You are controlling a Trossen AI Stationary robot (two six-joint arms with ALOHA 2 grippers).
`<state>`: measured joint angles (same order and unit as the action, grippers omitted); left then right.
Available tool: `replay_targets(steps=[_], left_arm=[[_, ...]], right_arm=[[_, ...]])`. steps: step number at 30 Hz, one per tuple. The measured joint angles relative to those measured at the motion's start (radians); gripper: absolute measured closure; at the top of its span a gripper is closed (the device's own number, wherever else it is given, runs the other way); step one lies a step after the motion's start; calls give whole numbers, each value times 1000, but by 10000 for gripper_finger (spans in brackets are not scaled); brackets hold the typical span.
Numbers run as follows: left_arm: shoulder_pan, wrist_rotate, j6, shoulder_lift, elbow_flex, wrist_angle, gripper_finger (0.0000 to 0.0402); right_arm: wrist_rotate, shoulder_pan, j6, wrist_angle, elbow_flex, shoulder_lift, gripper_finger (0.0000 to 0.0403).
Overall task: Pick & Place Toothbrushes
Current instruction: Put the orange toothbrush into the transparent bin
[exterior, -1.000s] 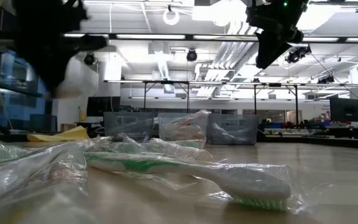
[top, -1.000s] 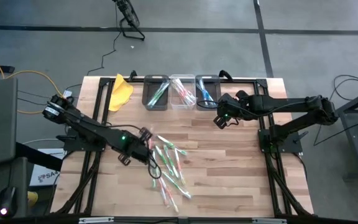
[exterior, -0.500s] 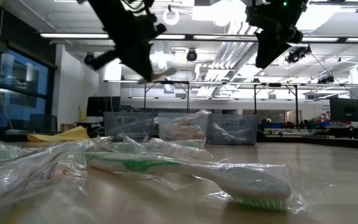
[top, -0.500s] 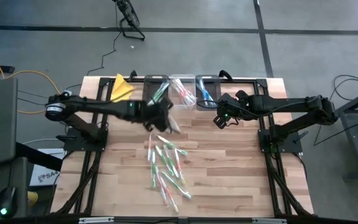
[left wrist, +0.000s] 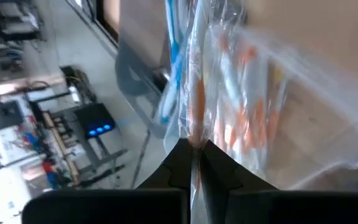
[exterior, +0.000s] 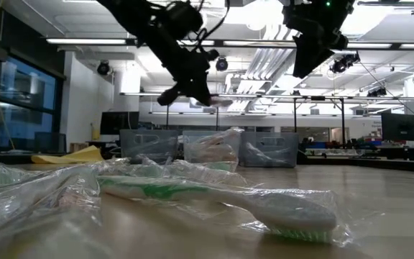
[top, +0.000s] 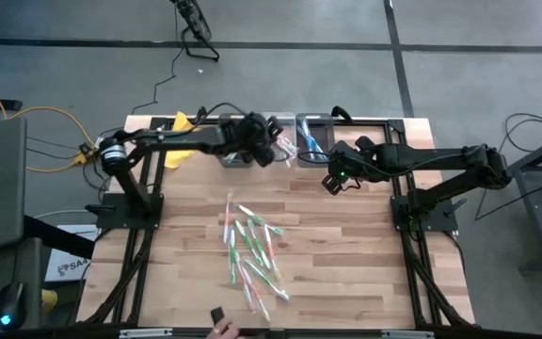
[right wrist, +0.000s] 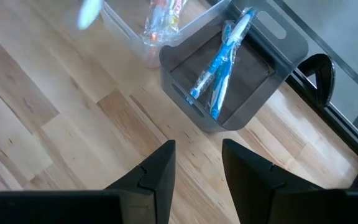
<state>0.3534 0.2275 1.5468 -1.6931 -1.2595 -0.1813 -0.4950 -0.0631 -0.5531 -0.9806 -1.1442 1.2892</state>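
A pile of wrapped toothbrushes (top: 252,252), white with green and pink, lies on the wooden table's middle; it also fills the near part of the low view (exterior: 214,198). My left gripper (top: 267,149) is at the table's far edge above the clear middle bin (top: 277,141), shut on an orange-and-white wrapped toothbrush (left wrist: 197,99). This bin holds more orange toothbrushes (left wrist: 241,118). My right gripper (top: 333,179) is open and empty above the table, near the grey bin of blue toothbrushes (right wrist: 229,68). My left gripper pinches the wrapped orange-and-white toothbrush between its two fingers (left wrist: 182,163), at a part of the stick close to the fingertips (left wrist: 195,138). The toothbrush runs on past the fingertips, along the fingers. It is lifted clear, above the clear bin.
Three small bins stand in a row at the far edge: a grey one with green toothbrushes (top: 236,141), the clear one, and a grey one with blue toothbrushes (top: 312,139). A yellow cloth (top: 183,134) lies at the far left. Bare wood lies right of the pile.
My left gripper has risen from the left side of the pile and swung toward the table's far edge, carrying one toothbrush lifted clear, to a place above the clear middle bin. The pile has stayed where it was.
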Motion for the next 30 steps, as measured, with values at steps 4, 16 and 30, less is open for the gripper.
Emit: replay_targets(steps=[4,16,30], left_arm=[[50,-60,-8,-84,-123,-84,391],[106,-98,-225,-313,-382,-275,388],[182,-165,-267,-366,-408,-363,387]], right_arm=[[0,0,0,2,0,0,278],[-1,-2,0,8,0,0,278],[0,-2,1,5,0,0,278]])
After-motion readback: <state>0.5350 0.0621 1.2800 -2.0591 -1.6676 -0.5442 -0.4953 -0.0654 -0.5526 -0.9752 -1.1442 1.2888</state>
